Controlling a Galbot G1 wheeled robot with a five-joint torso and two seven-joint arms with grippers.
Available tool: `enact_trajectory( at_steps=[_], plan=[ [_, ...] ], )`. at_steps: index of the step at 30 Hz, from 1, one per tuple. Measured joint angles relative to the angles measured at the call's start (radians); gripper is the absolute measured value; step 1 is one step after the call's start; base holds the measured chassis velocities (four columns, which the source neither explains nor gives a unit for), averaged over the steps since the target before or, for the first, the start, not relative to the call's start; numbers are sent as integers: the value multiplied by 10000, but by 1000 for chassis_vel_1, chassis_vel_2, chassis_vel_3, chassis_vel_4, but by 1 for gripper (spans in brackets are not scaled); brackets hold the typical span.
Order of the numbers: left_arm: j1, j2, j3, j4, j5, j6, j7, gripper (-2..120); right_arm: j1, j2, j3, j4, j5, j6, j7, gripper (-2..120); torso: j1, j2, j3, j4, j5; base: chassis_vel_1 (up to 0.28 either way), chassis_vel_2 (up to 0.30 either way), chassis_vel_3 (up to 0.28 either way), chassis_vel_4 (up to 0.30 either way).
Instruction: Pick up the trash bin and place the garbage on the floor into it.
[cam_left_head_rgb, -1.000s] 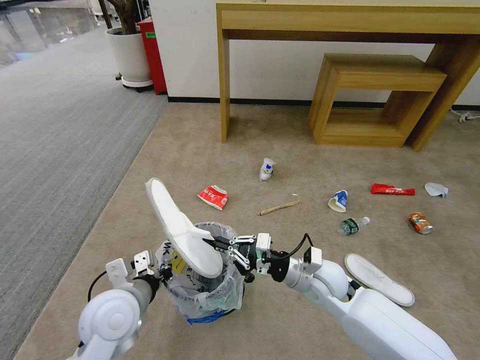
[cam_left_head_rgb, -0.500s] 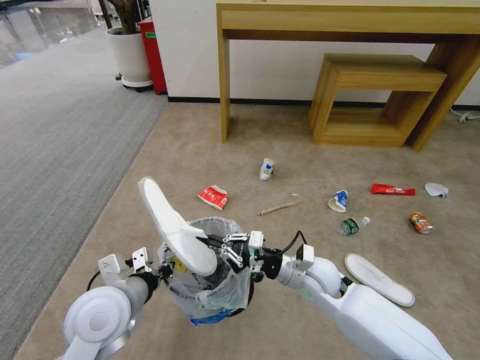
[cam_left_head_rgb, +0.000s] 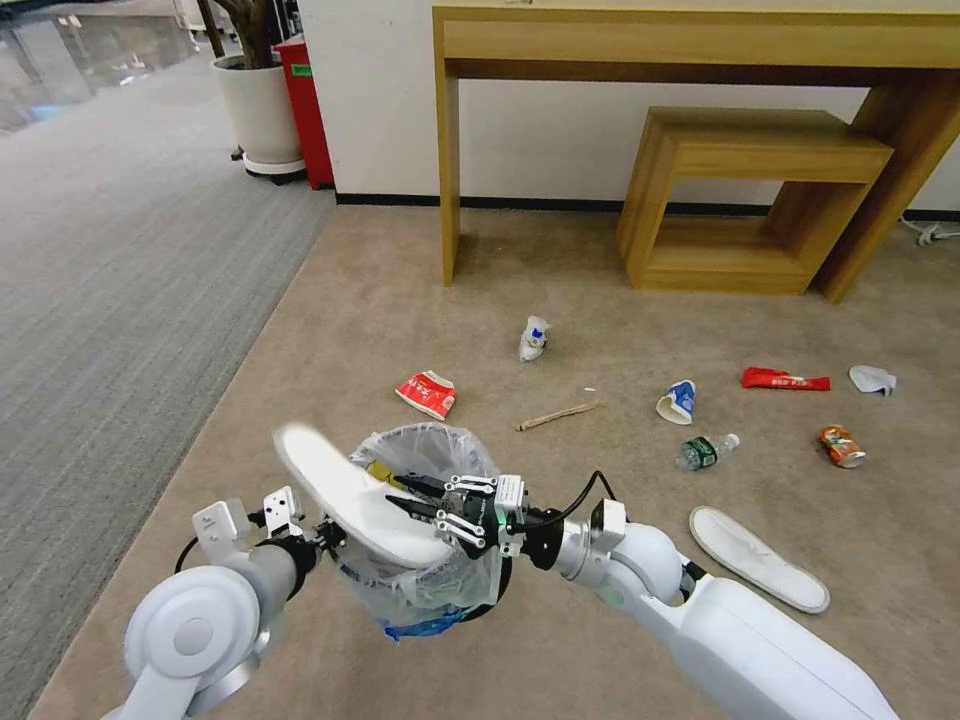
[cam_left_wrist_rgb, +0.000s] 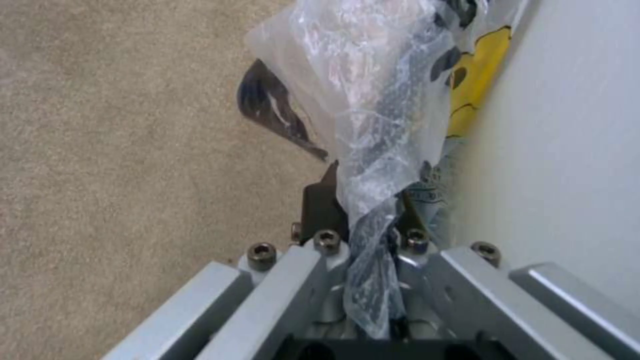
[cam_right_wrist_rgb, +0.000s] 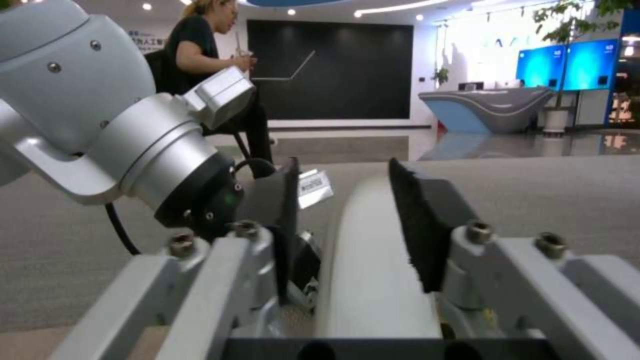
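The trash bin (cam_left_head_rgb: 432, 437), lined with a crinkly plastic bag (cam_left_wrist_rgb: 373, 100), hangs just above the beige floor (cam_left_head_rgb: 620, 330), with my left gripper (cam_left_head_rgb: 325, 535) shut on its bag rim. A white slipper (cam_left_head_rgb: 350, 495) lies slanted across the bin's mouth, its far end sticking out past the rim. My right gripper (cam_left_head_rgb: 392, 490) is open at the slipper's near end. In the right wrist view the slipper (cam_right_wrist_rgb: 373, 260) sits between the spread fingers, with a gap on one side. Other garbage on the floor includes a second slipper (cam_left_head_rgb: 758, 558), a red-white carton (cam_left_head_rgb: 426, 393), a stick (cam_left_head_rgb: 558, 415) and a green bottle (cam_left_head_rgb: 706, 450).
A paper cup (cam_left_head_rgb: 533, 338) (cam_left_head_rgb: 679, 401), a red wrapper (cam_left_head_rgb: 785, 380), an orange can (cam_left_head_rgb: 840, 446) and a tissue (cam_left_head_rgb: 873, 379) lie farther right. A wooden desk (cam_left_head_rgb: 700, 40) and low shelf (cam_left_head_rgb: 750, 190) stand against the wall. Grey ribbed carpet (cam_left_head_rgb: 120, 280) and a white planter (cam_left_head_rgb: 258, 110) are at left.
The slipper has tipped down from steeply tilted to lying across the bin's mouth. The right gripper's fingers have parted. Both arms have shifted slightly left, and the bin's mouth slightly back and right.
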Motion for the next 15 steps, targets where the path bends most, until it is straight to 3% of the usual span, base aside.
enact_trajectory(
  at_steps=[6, 10, 15],
  plan=[
    [24, -68, -18, -8, 14, -22, 21, 0, -37, -38, 72, -25, -81, 45, -56, 65, 0, 0, 0, 0, 0, 0, 0, 0, 0],
    [26, -82, -15, -8, 29, -29, 31, 0, -66, -47, 113, -27, -135, 66, -67, 72, 0, 0, 0, 0, 0, 0, 0, 0, 0],
    [65, -157, 18, 58, 179, -50, 126, 0, -179, -35, 326, -38, -192, 126, 32, 96, 0, 0, 0, 0, 0, 0, 0, 0, 0]
  ],
)
